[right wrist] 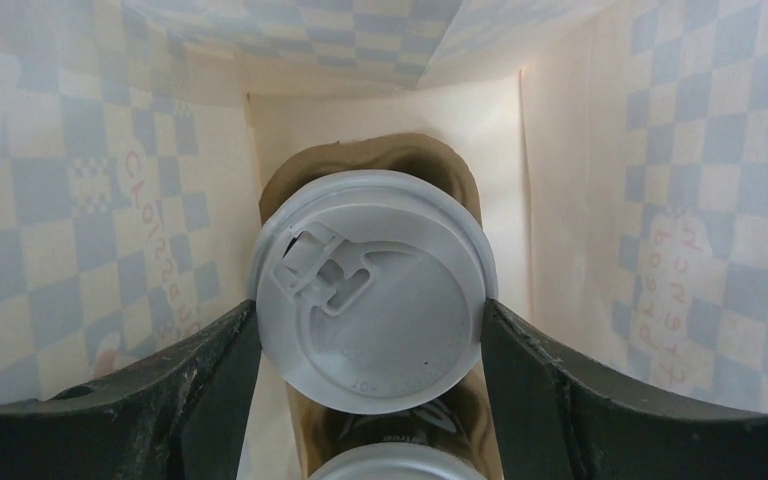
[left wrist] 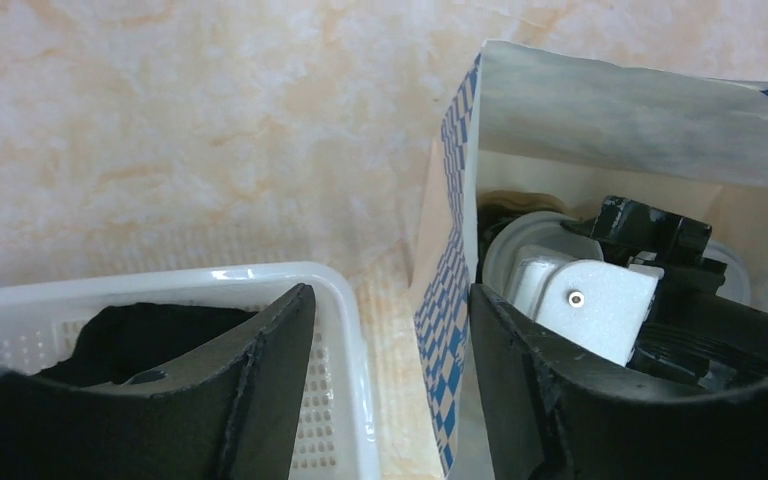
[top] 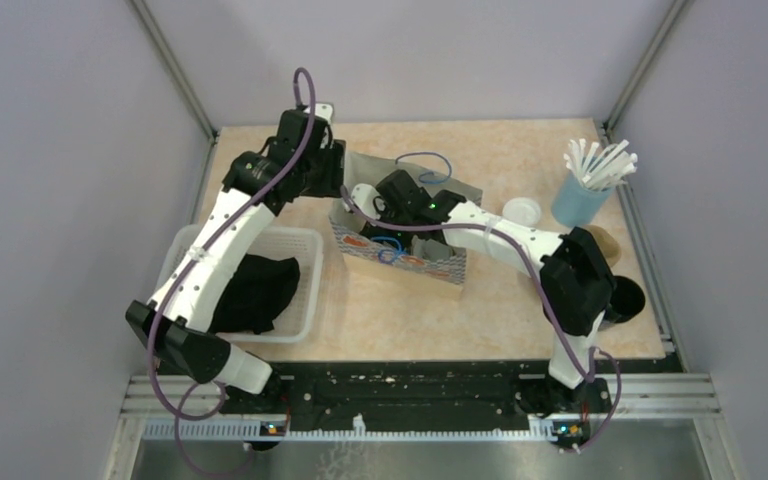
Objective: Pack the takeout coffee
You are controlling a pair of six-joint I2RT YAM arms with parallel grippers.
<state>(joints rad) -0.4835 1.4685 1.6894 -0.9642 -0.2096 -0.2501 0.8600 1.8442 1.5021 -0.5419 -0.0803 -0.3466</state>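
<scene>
A white basket [top: 305, 250] holding black cloth [top: 255, 290] sits at the bench's [top: 400, 320] left edge. Above the gap between it and the checked paper bag [top: 430, 265], the left gripper [left wrist: 390, 300] hangs with its jaws well apart and empty. The bag stands upright mid-bench. Inside it, the right gripper [right wrist: 368, 310] has its jaws wide, one finger against each side of a lidded cup [right wrist: 370, 250] seated in a brown carrier [right wrist: 360, 155]. A second lidded cup [right wrist: 395, 462] sits just beside it. Towards the right edge lie a loose white lid [top: 522, 211], a blue cup of straws [top: 580, 200] and a black cup [top: 625, 298].
</scene>
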